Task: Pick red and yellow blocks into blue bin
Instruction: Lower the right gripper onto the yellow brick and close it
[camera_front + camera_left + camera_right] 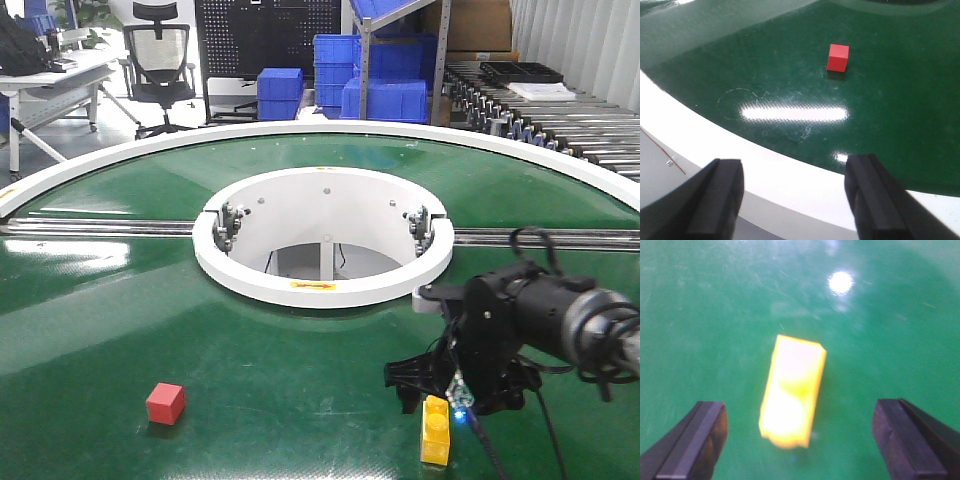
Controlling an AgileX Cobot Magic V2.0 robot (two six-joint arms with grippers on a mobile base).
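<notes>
The red cube (165,403) sits on the green table at the front left; it also shows in the left wrist view (838,57), far ahead of my open, empty left gripper (795,200), which hangs over the table's white rim. The yellow brick (435,430) lies at the front right. My right gripper (450,390) is open just above it. In the right wrist view the yellow brick (792,392) lies between the spread fingers (692,440), untouched. The blue bin of the task is out of view.
A white ring (322,285) surrounds a round hole in the middle of the green table (300,370). A metal rail (100,227) crosses the table. Stacked blue crates (385,100), an office chair (162,60) and a roller conveyor (560,110) stand behind.
</notes>
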